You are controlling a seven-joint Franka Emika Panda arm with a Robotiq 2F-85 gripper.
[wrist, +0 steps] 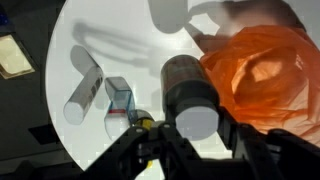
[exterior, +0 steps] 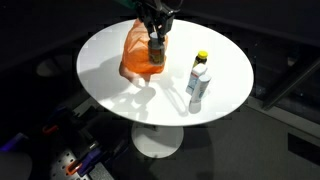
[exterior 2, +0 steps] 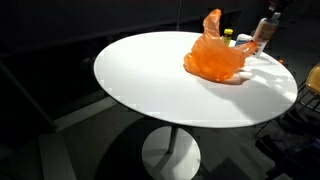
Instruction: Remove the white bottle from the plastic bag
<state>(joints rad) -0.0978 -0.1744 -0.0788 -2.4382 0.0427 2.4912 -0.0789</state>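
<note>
My gripper (exterior: 157, 35) is shut on a small bottle (exterior: 157, 56) and holds it upright just beside the orange plastic bag (exterior: 137, 58). In the wrist view the bottle (wrist: 186, 82) has a dark body and a pale grey end facing the camera, between the two fingers of the gripper (wrist: 197, 132), with the bag (wrist: 268, 75) to its right. In an exterior view the held bottle (exterior 2: 264, 34) hangs in front of the bag. A white bottle (exterior: 196, 93) is on the table apart from the bag, and it also shows in the wrist view (wrist: 82, 86).
A dark bottle with a yellow cap (exterior: 201, 62) stands by the white bottle, near the edge of the round white table (exterior: 110, 45). The table (exterior 2: 150, 85) stands on one pedestal with dark floor around it.
</note>
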